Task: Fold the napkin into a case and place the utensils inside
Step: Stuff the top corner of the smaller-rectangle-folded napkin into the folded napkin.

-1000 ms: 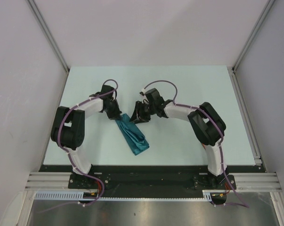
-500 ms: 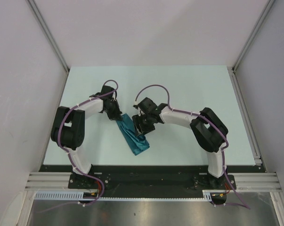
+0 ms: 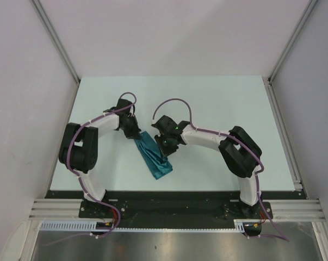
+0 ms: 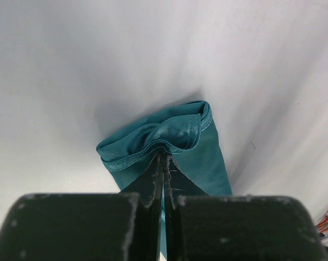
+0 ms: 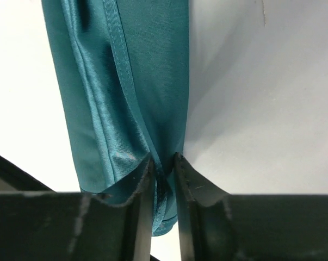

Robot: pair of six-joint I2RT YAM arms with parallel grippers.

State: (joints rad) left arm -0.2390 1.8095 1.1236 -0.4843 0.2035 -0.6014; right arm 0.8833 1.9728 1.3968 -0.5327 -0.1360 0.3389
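Observation:
The napkin (image 3: 156, 161) is a teal cloth folded into a long narrow case, lying slantwise on the table between the two arms. My left gripper (image 3: 137, 136) is shut on its far end; in the left wrist view the jaws (image 4: 164, 159) pinch the upper layer of the hemmed end (image 4: 172, 130), which gapes a little. My right gripper (image 3: 165, 150) is at the cloth's right side near the middle, and its jaws (image 5: 164, 161) stand narrowly apart with a fold of the napkin (image 5: 131, 81) pinched between them. The utensils are out of view.
The pale table (image 3: 218, 98) is walled by white panels at the back and both sides. A metal rail (image 3: 283, 119) runs along its right edge, and the arm bases sit on the dark bar (image 3: 169, 204) at the near edge.
The right arm moved toward the near edge and down from beside the napkin's far end onto its middle, and its jaws closed on a fold. The left gripper kept its hold.

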